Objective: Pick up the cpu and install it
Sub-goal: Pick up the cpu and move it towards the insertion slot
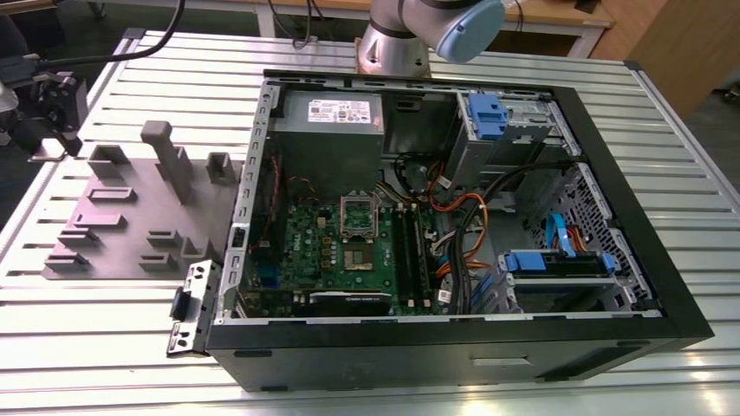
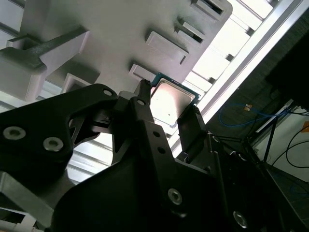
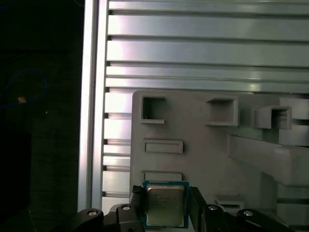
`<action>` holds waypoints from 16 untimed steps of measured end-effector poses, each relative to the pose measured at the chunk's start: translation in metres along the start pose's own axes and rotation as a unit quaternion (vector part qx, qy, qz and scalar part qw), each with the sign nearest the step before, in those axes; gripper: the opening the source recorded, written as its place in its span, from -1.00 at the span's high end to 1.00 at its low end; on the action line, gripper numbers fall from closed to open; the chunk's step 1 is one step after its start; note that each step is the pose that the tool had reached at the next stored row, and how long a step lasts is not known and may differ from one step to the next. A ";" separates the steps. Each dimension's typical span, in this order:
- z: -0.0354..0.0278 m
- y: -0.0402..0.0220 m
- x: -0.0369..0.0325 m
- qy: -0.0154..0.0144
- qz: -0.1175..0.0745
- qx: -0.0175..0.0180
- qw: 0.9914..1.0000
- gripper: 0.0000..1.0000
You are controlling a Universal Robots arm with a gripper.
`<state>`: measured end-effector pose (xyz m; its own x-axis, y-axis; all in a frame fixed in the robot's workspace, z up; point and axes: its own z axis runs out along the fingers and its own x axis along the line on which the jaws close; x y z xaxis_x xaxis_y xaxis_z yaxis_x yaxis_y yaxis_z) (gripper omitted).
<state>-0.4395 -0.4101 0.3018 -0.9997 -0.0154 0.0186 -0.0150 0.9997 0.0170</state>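
The cpu (image 3: 165,207), a small square chip with a silver top and a blue-green rim, sits between my two black fingers (image 3: 137,202) in both wrist views. My gripper (image 3: 165,198) is shut on it by two opposite edges. In the second wrist view the cpu (image 2: 170,102) shows from below the gripper (image 2: 169,105), just above the grey fixture plate (image 2: 116,29). In the exterior view the gripper (image 1: 52,108) hangs over the plate's far left end, well away from the open computer case (image 1: 463,347). The motherboard socket (image 1: 359,217) lies inside the case with its silver frame.
The grey fixture plate (image 1: 127,217) carries several raised holders and a tall post (image 1: 168,160). The case holds cables, black memory sticks (image 1: 411,251), blue drive bays (image 1: 555,264) and a power supply (image 1: 333,117). The arm's base (image 1: 399,43) stands behind the case on the slatted table (image 1: 104,347).
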 end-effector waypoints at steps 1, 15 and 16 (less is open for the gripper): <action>-0.0002 0.0000 0.0000 0.000 0.000 0.000 1.000 0.05; -0.0034 0.0001 0.0001 0.000 0.001 0.000 1.000 0.05; -0.0040 0.0002 0.0001 0.000 0.001 0.000 1.000 0.05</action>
<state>-0.4395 -0.4100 0.3058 -0.9997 -0.0135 0.0188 -0.0132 0.9998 0.0168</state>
